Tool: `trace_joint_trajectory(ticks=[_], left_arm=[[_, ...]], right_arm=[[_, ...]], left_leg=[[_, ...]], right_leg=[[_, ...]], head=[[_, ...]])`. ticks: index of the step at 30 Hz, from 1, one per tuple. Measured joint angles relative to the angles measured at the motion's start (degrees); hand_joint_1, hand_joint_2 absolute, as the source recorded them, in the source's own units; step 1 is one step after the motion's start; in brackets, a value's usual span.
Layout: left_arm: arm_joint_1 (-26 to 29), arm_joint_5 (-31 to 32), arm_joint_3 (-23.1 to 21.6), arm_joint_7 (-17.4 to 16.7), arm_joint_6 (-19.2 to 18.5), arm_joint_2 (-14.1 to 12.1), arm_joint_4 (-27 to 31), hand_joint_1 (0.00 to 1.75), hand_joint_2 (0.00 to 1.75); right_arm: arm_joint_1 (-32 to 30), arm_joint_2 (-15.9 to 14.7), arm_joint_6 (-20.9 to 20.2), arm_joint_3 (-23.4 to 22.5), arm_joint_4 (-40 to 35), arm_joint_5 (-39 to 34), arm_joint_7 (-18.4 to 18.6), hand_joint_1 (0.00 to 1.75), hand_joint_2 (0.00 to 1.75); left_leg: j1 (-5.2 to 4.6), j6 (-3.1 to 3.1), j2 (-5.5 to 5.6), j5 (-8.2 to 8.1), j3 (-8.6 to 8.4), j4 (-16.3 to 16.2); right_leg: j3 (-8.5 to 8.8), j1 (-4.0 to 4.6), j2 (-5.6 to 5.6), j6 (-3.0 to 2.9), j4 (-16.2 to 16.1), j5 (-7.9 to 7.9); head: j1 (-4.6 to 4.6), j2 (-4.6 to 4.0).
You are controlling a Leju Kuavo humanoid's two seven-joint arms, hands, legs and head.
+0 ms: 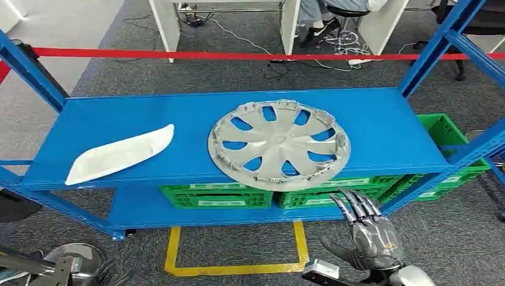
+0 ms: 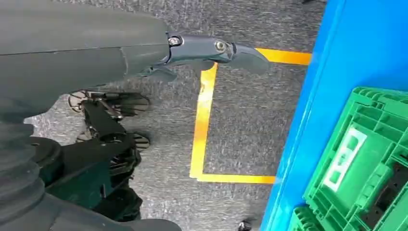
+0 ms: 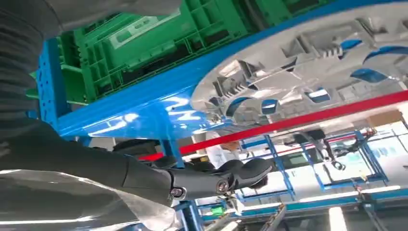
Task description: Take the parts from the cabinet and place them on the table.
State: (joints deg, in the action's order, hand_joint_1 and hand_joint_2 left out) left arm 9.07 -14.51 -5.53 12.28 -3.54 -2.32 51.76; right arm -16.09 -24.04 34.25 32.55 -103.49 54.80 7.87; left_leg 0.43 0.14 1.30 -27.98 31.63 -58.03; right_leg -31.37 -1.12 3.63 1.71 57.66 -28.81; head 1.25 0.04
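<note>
A silver wheel cover lies on the blue cabinet shelf, its near rim hanging slightly over the front edge. A white curved panel rests on the shelf's left side. My right hand is raised in front of the shelf, below the wheel cover's near right rim, fingers stretched toward it and holding nothing. The right wrist view shows the wheel cover from underneath, with my right hand apart from it. My left hand hangs low over the grey carpet, fingers extended, empty.
Green crates sit on the lower shelf, another green crate at the right. Blue uprights frame the cabinet. A yellow floor marking lies before it. Red tape runs behind; a seated person is at desks beyond.
</note>
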Motion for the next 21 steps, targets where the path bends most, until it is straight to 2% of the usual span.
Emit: trace_joint_trajectory(ticks=[7, 11, 14, 21], left_arm=[[-3.5, -1.1, -5.3, 0.3, 0.8, -1.4, -1.1, 0.0, 1.75], [-6.3, -1.7, -9.1, 0.3, 1.2, -2.4, -3.3, 0.0, 1.75], [-7.3, -1.6, -10.6, 0.3, 1.0, -2.7, -4.2, 0.0, 1.75], [-8.7, -1.4, -12.3, 0.2, 0.7, -2.9, -5.3, 0.0, 1.75]], right_arm=[[5.6, -1.6, -4.8, 3.6, 4.2, 5.8, 4.0, 0.0, 1.75], [9.9, -1.7, -14.0, 5.0, 8.3, 11.8, 6.0, 0.0, 1.75], [12.0, -1.7, -17.2, 5.4, 10.2, 14.1, 6.0, 0.0, 1.75], [14.8, -1.6, -18.6, 5.7, 13.1, 15.0, 5.8, 0.0, 1.75]], left_leg=[[0.0, 0.02, 0.03, 0.04, 0.0, 0.0], [0.0, 0.1, 0.06, 0.11, 0.01, 0.0], [0.0, 0.1, 0.05, 0.11, 0.01, 0.0], [0.0, 0.1, 0.06, 0.1, 0.03, 0.0]], right_leg=[[0.03, 0.0, -0.06, 0.04, 0.0, 0.06], [0.04, -0.01, -0.14, 0.08, 0.0, 0.12], [0.03, -0.01, -0.05, 0.08, 0.0, 0.13], [0.02, -0.02, -0.09, 0.08, 0.0, 0.12]], head=[[0.02, 0.0], [0.02, 0.0], [0.0, 0.0], [0.0, 0.0]])
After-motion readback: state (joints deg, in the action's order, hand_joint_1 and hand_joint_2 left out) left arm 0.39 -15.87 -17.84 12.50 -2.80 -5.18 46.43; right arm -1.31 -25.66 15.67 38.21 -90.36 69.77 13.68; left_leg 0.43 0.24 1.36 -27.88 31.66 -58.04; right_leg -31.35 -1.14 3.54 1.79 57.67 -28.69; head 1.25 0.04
